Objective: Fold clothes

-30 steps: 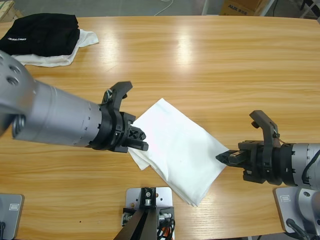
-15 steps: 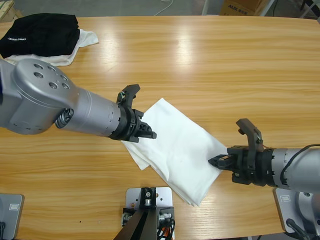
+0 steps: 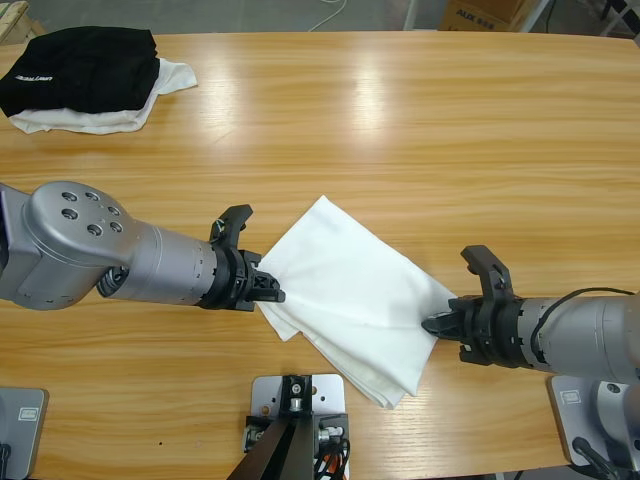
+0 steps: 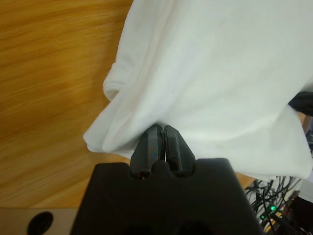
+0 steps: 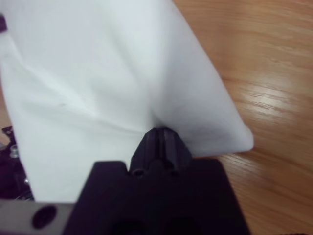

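- A folded white T-shirt lies as a slanted rectangle on the long wooden table, close to the near edge and a little toward the middle of its length, with no chest print or neck label showing in any view.
- The left gripper comes in low from the table's left side and meets the shirt at its left edge; in the left wrist view that gripper has its two black jaws pressed together, pushing against the layered hem of the T-shirt, which puckers and lifts into a small fold just above them.
- The right gripper reaches in from the right side and meets the shirt's right edge, near the corner farther from the near edge; in the right wrist view this gripper is likewise pressed together on the cloth, the fabric drawn into creases that run out from the jaw tips.
- The garment spans the gap between the two claws, its far corner flat on the wood.
- At the far left corner of the table rests a black garment with small white lettering, stacked on a smaller white garment, well apart from both arms.
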Robot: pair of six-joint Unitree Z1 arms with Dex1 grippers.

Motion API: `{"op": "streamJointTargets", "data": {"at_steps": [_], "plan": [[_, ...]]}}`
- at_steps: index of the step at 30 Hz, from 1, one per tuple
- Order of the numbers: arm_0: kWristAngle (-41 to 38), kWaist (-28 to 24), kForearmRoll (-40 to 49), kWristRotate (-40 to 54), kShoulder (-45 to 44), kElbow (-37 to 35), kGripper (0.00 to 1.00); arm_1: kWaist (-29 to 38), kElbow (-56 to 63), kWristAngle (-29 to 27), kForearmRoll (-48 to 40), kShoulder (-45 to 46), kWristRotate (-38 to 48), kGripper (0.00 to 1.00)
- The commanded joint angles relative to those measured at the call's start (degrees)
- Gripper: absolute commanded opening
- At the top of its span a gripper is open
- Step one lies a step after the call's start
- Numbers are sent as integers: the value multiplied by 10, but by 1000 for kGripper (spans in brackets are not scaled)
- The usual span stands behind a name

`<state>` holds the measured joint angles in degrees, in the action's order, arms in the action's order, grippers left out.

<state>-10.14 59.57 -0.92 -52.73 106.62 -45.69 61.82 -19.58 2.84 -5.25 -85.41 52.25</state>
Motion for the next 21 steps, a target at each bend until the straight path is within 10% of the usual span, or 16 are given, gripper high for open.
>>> {"op": "streamJointTargets", "data": {"at_steps": [1,8,21], "plan": [[3,-19,19,-4,-97,34,0,-8,-12,-32,97,41,-7,0],[4,-51,74,-1,-208,-24,0,-8,-152,-49,276,208,-60,0],[-71,-53,63,45,92,-263,0,32,-88,9,146,176,-16,0]]}}
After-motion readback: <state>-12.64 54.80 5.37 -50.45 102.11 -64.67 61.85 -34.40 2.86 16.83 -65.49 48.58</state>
